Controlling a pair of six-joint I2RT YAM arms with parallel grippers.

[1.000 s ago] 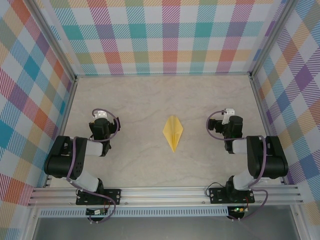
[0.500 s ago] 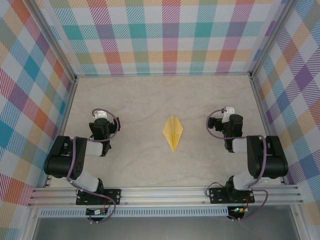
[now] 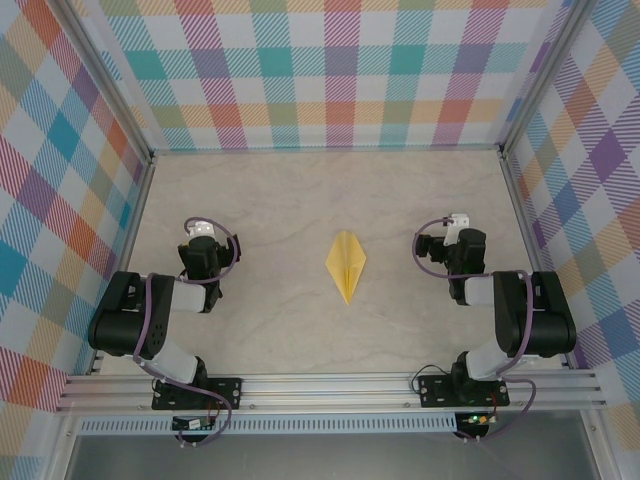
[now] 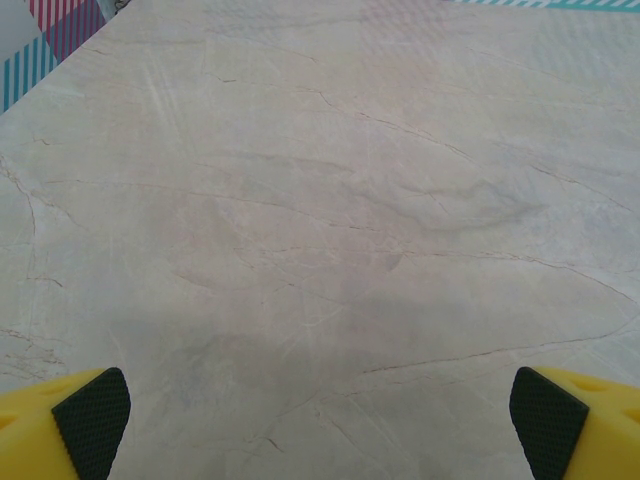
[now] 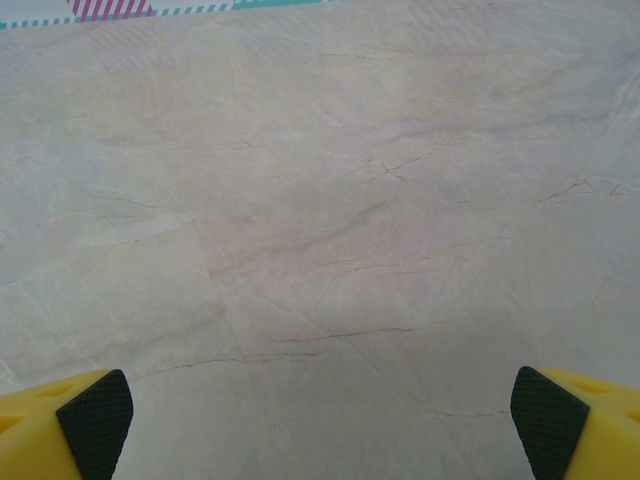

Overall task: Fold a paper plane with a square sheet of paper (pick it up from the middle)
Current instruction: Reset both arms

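Note:
The yellow paper lies flat in the middle of the table as a paper plane [image 3: 346, 265], a narrow kite-shaped dart with a centre crease, its long point toward the near edge. No flat square sheet of paper is in view. My left arm [image 3: 200, 262] is folded back at the left, well apart from the plane. My right arm [image 3: 462, 256] is folded back at the right, nearer to it. The left gripper [image 4: 320, 425] is open over bare tabletop, with nothing between its black pads [image 4: 92, 420]. The right gripper [image 5: 322, 425] is open too, pads [image 5: 548, 420] wide apart and empty.
The marbled beige table [image 3: 300, 200] is enclosed by plaid walls [image 3: 330, 70] at the back and both sides. An aluminium rail [image 3: 330, 390] carrying both arm bases runs along the near edge.

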